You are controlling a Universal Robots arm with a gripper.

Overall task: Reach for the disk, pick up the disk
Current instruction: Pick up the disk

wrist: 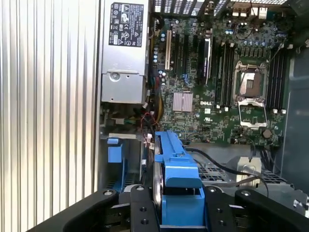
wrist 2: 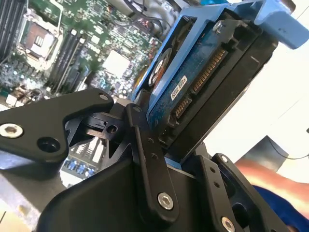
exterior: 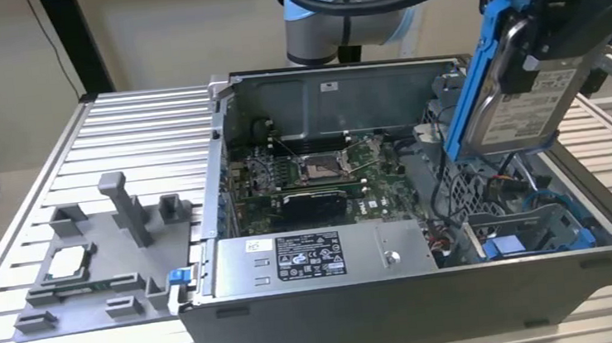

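The disk point(exterior: 522, 107), a flat silver-grey metal slab with a white label and a blue plastic bracket along its edges, is held tilted in the air above the open computer case point(exterior: 406, 296). It is clamped between the black fingers of the gripper point(exterior: 560, 33), which are closed on its sides. In the second wrist view its blue circuit board point(wrist 2: 193, 92) is seen, probably the underside. The grey metal power supply point(exterior: 319, 258) lies inside the case, on a ribbed aluminium table point(exterior: 136, 128).

Exterior view looks down obliquely at the open computer case point(exterior: 421, 211); both wrist views share its motherboard point(wrist: 217, 87)
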